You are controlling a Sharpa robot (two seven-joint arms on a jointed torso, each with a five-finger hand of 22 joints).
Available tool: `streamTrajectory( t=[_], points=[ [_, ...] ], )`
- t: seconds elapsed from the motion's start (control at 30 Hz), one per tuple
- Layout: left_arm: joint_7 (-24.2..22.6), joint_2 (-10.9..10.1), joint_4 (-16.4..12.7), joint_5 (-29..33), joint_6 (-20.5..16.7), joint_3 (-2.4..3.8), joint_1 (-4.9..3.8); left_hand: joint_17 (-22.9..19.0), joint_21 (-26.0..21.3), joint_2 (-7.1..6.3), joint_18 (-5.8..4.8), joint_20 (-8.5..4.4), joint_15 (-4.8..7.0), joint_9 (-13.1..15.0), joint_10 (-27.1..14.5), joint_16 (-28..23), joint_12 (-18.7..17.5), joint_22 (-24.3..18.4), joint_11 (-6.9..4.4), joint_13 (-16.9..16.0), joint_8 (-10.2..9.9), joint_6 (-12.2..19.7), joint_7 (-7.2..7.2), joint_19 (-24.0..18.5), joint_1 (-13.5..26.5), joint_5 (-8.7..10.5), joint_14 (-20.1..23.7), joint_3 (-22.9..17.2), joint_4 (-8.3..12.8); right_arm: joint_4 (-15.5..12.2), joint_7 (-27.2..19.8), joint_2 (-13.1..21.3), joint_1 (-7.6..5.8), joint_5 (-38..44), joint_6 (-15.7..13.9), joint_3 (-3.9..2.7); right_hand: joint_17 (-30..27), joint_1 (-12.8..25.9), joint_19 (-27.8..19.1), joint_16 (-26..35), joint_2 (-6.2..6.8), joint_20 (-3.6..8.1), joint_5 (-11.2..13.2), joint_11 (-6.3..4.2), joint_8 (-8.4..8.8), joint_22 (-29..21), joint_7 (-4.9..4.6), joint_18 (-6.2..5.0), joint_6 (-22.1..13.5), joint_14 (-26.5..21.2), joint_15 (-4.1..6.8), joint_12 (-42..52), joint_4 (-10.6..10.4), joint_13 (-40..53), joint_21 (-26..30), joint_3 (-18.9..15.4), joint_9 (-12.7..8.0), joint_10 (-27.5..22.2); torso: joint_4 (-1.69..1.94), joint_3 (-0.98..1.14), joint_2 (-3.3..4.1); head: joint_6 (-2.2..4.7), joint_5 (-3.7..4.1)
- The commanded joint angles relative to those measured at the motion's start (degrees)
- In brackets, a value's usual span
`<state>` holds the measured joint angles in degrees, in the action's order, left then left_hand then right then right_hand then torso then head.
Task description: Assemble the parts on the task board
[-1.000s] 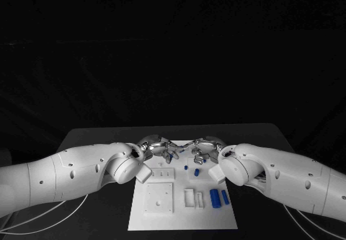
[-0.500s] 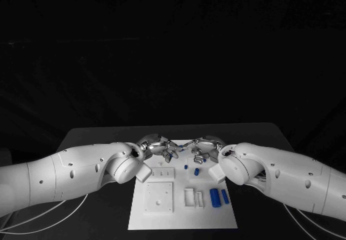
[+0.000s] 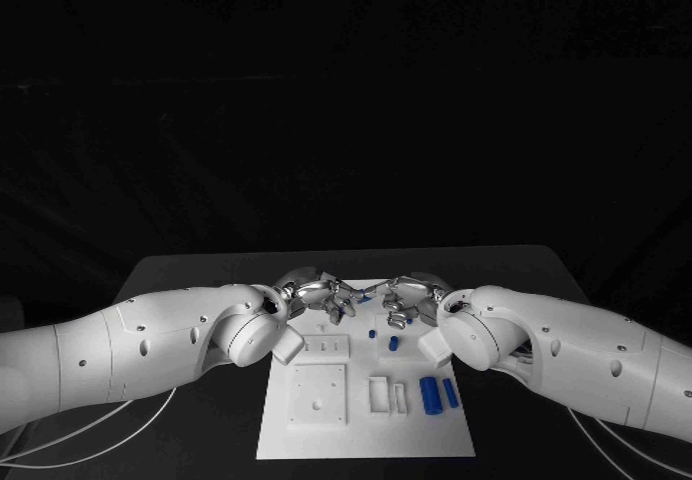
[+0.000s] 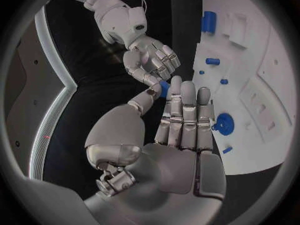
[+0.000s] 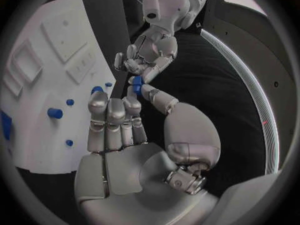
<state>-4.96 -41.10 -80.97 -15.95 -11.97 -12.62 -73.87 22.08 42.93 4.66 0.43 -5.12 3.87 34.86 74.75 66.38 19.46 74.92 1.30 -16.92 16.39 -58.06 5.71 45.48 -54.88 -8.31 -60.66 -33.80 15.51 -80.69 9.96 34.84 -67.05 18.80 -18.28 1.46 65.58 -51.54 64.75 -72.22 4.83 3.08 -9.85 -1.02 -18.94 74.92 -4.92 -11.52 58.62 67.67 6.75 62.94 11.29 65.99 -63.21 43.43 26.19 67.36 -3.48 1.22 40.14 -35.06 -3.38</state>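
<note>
Both hands meet fingertip to fingertip over the far edge of the white task board (image 3: 368, 420). Between them is a small blue part (image 3: 369, 297). In the left wrist view the blue part (image 4: 164, 88) sits between the thumb tip and a fingertip of my left hand (image 4: 178, 130), with my right hand (image 4: 150, 60) touching it from the other side. In the right wrist view the blue part (image 5: 135, 82) lies at the thumb tip of my right hand (image 5: 119, 130), and my left hand (image 5: 147, 55) closes on it from opposite. Both hands appear to pinch it.
Loose blue parts lie on the board: two short ones (image 3: 394, 343) near the hands and two longer cylinders (image 3: 428, 393) near the right edge. White raised blocks (image 3: 317, 395) stand on the board's left half. Black table (image 3: 188, 275) surrounds the board.
The fingertips of my left hand have closed in slightly, and the small blue part now shows between both hands. The arms and the parts on the board have stayed put.
</note>
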Motion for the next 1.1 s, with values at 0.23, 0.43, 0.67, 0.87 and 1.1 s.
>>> streamTrajectory(
  t=[0.23, 0.43, 0.67, 0.87, 1.1],
  points=[
    [-1.11, 0.09, -0.42, 0.33, 0.28, 0.14, -0.14, 0.38, 0.78, 0.80, -0.43, -4.11, 0.71, 2.59, 1.47, 0.81, 1.71, 1.30, -1.04, -1.88, 2.67, -1.54, -0.82, 0.34, 4.59, -6.95, 0.06, -1.19, 1.14, 0.01, -0.16, -0.22, 0.11, 0.04, 2.13, 0.06, -0.21, 0.57, -0.72, 0.42, -0.22, 0.12, -2.53, 0.21, 0.37, 0.04, -0.63, -3.48, -0.08, -0.72, -0.03, -0.42, 0.45, -0.16, 0.49, -1.64, -0.37, -0.67, 0.04, -0.03, 0.03, -0.05, 0.04],
    [-1.07, 0.07, -0.45, 0.21, 0.17, 0.14, -0.14, 0.60, 1.20, 0.70, -0.43, -4.27, 0.91, 3.41, 1.64, 1.26, 2.78, 1.31, -1.34, -2.78, 3.24, -1.94, -1.09, 0.39, 5.63, -8.75, -0.07, -1.44, 1.15, 0.19, -0.18, -0.25, 0.11, 0.06, 2.11, 0.06, -0.26, 0.40, -0.75, 0.42, -0.45, 0.13, -3.83, 0.23, 0.41, 0.00, -0.65, -3.48, -0.12, -0.76, -0.06, -0.46, 0.55, -0.18, 0.55, -1.74, -0.43, -0.70, 0.05, -0.04, 0.01, -0.05, 0.08],
    [-0.79, 0.02, -0.39, -0.22, 0.01, 0.14, -0.14, 0.88, 1.70, 0.44, -0.43, -4.50, 1.15, 4.03, 1.57, 1.83, 3.64, 1.34, -1.54, -3.50, 3.56, -2.11, -1.25, 0.47, 5.75, -10.14, -0.20, -1.81, 1.20, 0.49, -1.32, 0.01, 0.11, 0.01, 1.76, 0.06, -0.33, 0.69, -0.86, 0.51, -0.06, 0.07, -4.27, 0.31, 0.52, -0.03, -0.74, -3.48, -0.32, -0.88, -0.12, -0.57, 0.55, -0.21, 0.64, -2.08, -0.51, -0.84, 0.07, -0.04, 0.02, -0.06, 0.07],
    [0.46, -0.04, -0.14, -1.86, -1.15, 0.14, -0.14, 1.13, 2.28, -0.01, -0.43, -4.67, 1.38, 4.74, 1.60, 2.43, 4.62, 1.34, -1.80, -4.28, 3.92, -2.45, -1.47, 0.44, 5.92, -12.17, -0.21, -2.06, 1.22, 1.13, -4.26, 0.70, 0.11, -1.30, 1.76, 0.06, -1.05, 4.76, -3.21, 2.08, 2.36, -0.90, -8.42, 1.86, 2.67, -0.46, -2.32, -3.47, -4.71, -3.12, -1.53, -2.16, 1.75, -0.79, 2.30, -8.47, -1.35, -3.46, 0.11, -0.01, 0.00, -0.08, -0.06],
    [2.75, -0.17, 0.38, -5.11, -1.94, 0.15, -0.15, 1.45, 3.00, -0.42, -0.43, -5.01, 1.83, 5.43, 2.02, 3.29, 5.54, 1.34, -2.19, -4.96, 4.32, -3.04, -1.77, 0.79, 6.16, -14.01, -0.72, -2.08, 1.25, 2.34, -6.61, 1.57, 0.10, -1.97, 1.05, 0.06, -2.61, 8.13, -7.27, 4.74, 2.49, -2.74, -10.77, 3.51, 4.28, -1.53, -4.02, -3.36, -8.82, -6.75, -3.26, -4.56, 4.52, -2.36, 5.72, -16.12, -1.79, -7.26, 0.02, 0.04, -0.01, -0.12, -0.33]
  ],
)
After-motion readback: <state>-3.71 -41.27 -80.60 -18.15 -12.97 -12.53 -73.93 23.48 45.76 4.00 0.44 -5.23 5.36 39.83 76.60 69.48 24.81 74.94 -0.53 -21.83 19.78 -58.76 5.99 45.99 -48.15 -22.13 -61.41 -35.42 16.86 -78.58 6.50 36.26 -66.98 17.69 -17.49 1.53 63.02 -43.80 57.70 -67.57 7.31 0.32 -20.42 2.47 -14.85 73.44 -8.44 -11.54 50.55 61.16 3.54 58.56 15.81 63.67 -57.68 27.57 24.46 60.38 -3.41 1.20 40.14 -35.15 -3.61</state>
